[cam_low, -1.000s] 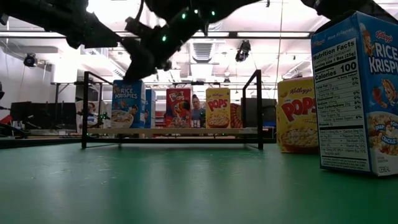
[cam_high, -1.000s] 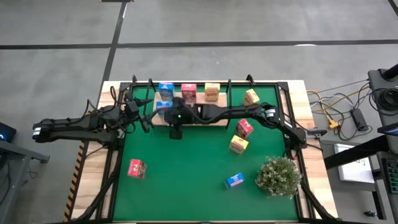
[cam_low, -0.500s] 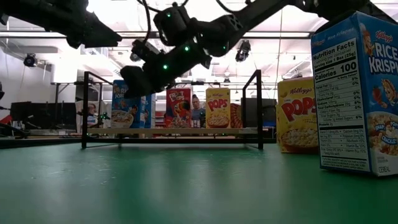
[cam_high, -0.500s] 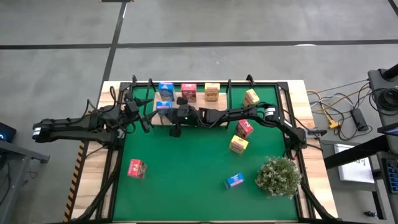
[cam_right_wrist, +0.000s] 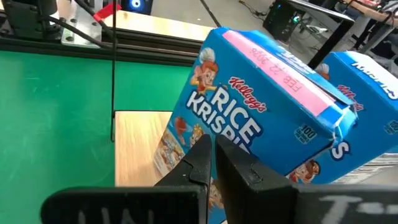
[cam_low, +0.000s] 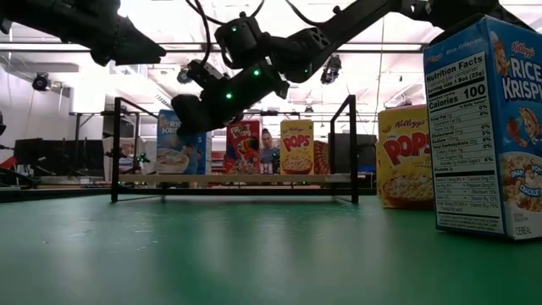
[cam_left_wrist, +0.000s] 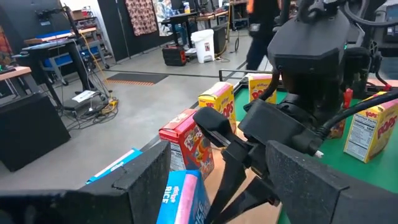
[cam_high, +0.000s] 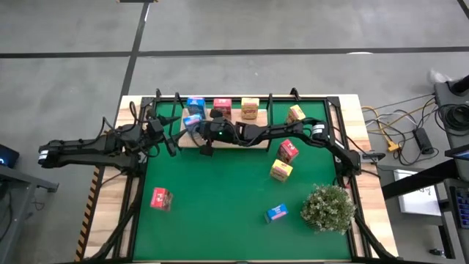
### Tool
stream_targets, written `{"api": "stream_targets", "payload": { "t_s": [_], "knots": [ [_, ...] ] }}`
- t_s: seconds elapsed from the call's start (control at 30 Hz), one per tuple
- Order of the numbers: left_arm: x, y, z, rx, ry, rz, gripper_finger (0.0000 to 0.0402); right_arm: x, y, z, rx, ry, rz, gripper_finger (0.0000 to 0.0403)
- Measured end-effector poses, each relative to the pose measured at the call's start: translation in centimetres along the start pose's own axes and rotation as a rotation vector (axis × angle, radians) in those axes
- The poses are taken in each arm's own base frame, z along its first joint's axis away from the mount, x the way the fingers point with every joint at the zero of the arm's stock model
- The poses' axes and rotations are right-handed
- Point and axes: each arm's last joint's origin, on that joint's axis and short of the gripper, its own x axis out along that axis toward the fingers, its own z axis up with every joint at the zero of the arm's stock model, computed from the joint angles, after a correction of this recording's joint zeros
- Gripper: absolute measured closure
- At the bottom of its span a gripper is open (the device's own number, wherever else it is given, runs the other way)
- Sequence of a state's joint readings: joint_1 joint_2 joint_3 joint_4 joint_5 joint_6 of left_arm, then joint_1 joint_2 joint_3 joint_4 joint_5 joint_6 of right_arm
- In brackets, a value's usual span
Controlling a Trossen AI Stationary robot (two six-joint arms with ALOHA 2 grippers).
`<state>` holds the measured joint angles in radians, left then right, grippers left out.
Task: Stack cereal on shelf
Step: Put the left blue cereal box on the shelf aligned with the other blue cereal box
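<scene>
the right gripper [cam_right_wrist: 214, 163] is shut and pushes a tipped blue cereal box [cam_right_wrist: 261, 112] straight on the shelf [cam_high: 253, 142]; the left gripper [cam_high: 170, 141] waits open

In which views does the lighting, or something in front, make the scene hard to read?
Low view: bright ceiling lamps behind turn the right gripper into a dark silhouette. Left wrist view: the left gripper has its own dark fingers covering much of the foreground. High view: even light on the green mat, no glare.
</scene>
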<state>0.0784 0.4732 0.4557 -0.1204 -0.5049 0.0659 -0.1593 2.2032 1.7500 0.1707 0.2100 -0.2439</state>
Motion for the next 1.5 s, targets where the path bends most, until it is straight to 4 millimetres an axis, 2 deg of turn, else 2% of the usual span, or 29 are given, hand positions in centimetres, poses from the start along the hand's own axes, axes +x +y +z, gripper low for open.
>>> {"api": "stream_targets", "payload": {
  "t_s": [0.17,0.27,0.5,0.63,0.73,0.97,1.2,1.33,1.5],
  "knots": [
    [0.0,0.0,-0.1,0.008,0.010,-0.001,0.0154,-0.1,0.2,0.1,-0.008,0.002,0.009,0.0390],
    [0.1,-0.1,-0.2,0.004,0.016,-0.002,0.0154,-0.9,0.7,0.8,-0.038,0.021,0.028,0.0390],
    [0.9,-0.5,0.1,-0.008,0.078,-0.005,0.0154,-4.5,1.3,3.6,-0.111,0.092,0.084,0.0390],
    [1.6,-0.8,0.7,-0.001,0.176,-0.005,0.0154,-6.9,1.0,5.2,-0.141,0.107,0.103,0.0390],
    [2.1,-1.1,1.4,0.027,0.253,-0.010,0.0154,-8.6,0.7,5.8,-0.153,0.106,0.109,0.0390],
    [3.8,-1.8,4.3,0.162,0.438,-0.058,0.0154,-13.1,-0.6,5.4,-0.139,0.082,0.127,0.0390],
    [6.2,-1.8,6.5,0.303,0.624,-0.208,0.0154,-16.5,-1.2,4.2,-0.140,0.002,0.143,0.0390],
    [8.2,-0.7,7.0,0.320,0.699,-0.224,0.0154,-17.9,-1.7,3.6,-0.150,-0.027,0.129,0.0390],
    [10.8,1.6,6.4,0.273,0.822,-0.235,0.0154,-19.3,-2.0,2.8,-0.150,-0.055,0.118,0.0390]
  ]
}}
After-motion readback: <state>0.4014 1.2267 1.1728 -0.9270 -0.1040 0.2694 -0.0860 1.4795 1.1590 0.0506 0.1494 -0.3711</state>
